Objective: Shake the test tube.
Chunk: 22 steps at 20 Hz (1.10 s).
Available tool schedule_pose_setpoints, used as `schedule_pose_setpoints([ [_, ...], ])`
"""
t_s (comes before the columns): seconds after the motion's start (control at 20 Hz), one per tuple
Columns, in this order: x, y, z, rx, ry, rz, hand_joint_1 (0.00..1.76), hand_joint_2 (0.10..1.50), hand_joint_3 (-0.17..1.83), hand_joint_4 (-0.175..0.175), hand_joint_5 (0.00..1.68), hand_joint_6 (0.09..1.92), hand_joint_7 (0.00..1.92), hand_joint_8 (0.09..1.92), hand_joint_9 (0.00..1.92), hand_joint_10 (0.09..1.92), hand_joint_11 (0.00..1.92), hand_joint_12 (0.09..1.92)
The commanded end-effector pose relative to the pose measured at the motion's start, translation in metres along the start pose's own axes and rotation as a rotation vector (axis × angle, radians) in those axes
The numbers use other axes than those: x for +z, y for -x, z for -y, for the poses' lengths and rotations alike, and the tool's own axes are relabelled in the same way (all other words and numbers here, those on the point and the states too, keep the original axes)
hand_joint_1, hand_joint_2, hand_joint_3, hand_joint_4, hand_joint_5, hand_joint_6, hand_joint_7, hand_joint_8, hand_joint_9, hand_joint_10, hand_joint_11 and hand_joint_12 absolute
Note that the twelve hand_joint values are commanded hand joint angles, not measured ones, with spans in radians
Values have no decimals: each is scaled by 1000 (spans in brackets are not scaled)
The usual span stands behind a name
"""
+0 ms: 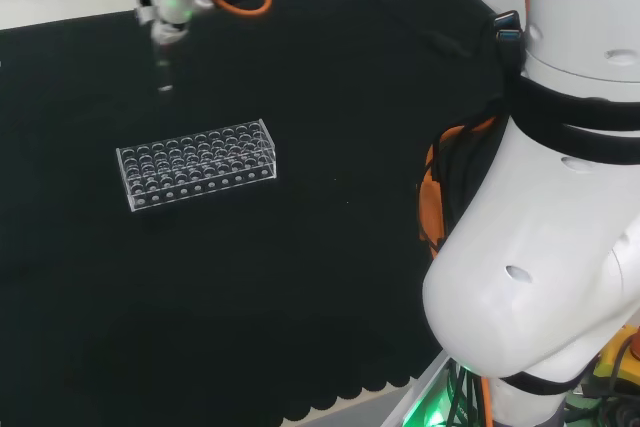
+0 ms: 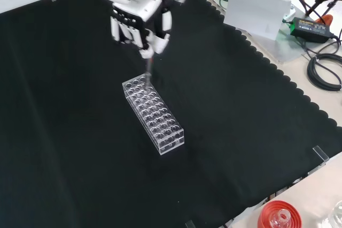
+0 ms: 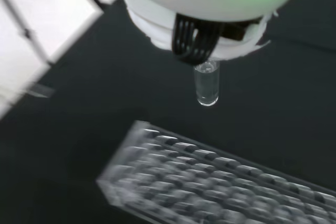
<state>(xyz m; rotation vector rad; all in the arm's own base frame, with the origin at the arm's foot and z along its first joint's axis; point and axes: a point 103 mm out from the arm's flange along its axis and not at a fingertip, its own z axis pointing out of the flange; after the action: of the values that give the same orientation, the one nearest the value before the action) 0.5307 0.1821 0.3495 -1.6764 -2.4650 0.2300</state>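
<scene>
Front view, left to right: hand [image 2: 140, 22] up over the black-clothed bench [image 2: 69, 148], fingers curled round the top of a clear test tube [image 2: 148, 69], which hangs about upright below them. Tube's lower end sits just above the far end of the clear tube rack [image 2: 154, 115]; the wrist view shows it clear of the rack. Rack lies flat on the cloth. A red ribbed stand [image 2: 278, 215] sits at the lower right edge.

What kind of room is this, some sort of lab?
Probably a robotics lab set up for chemistry-style work: a robot hand holds a glass test tube above a clear tube rack on a black cloth, with cables alongside.
</scene>
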Motion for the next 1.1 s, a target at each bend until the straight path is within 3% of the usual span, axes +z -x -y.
schedule_pose_setpoints([
  [0.05,4,94,22,220,-36,83,1437,639,535,-175,1493,159,1878,215,1494,228,1017,1149],
  [0.15,1,94,21,218,-28,79,1437,639,535,-175,1493,160,1878,214,1494,228,1016,1149],
  [0.3,1,77,13,177,-21,52,1437,639,535,-175,1493,161,1878,214,1494,228,1016,1149],
  [0.9,4,-44,-22,-87,-7,-81,1437,638,536,-175,1491,164,1880,211,1494,229,1016,1150],
  [1.1,4,-52,-26,-106,-13,-79,1437,638,536,-175,1491,165,1880,210,1494,229,1015,1150],
])
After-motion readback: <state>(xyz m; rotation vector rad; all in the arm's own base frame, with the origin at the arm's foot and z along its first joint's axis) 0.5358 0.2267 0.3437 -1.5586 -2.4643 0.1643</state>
